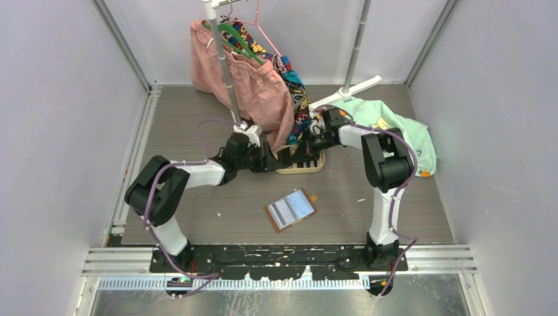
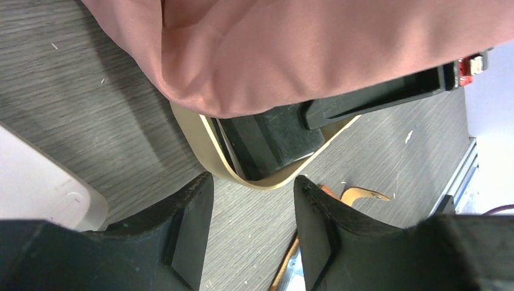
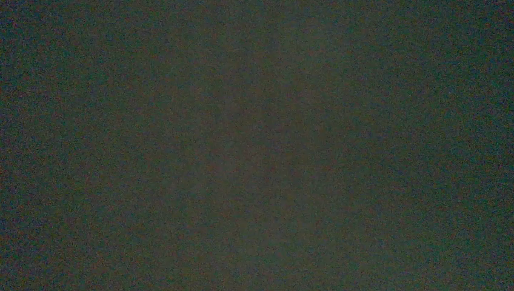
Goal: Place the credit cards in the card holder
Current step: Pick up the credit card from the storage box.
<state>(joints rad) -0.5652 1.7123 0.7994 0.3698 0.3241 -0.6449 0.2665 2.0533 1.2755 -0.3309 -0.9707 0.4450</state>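
Note:
The card holder (image 1: 291, 209) lies open on the table in front of the arms, tan with greyish and bluish pockets; its edge and snap tab (image 2: 361, 194) show in the left wrist view. Dark credit cards (image 2: 273, 134) lie in the oval beige tray (image 1: 316, 168), partly under hanging cloth. My left gripper (image 2: 251, 203) is open and empty, just short of the tray's rim (image 2: 203, 142). My right gripper (image 1: 312, 147) reaches into the tray from the right, under the clothes. The right wrist view is fully dark, so its jaws do not show.
A pink garment (image 1: 247, 79) and a patterned one (image 1: 296, 89) hang from a rack pole (image 1: 225, 66) over the tray. A green cloth (image 1: 395, 128) lies at the back right. The rack's white foot (image 2: 36, 176) is left of my left gripper.

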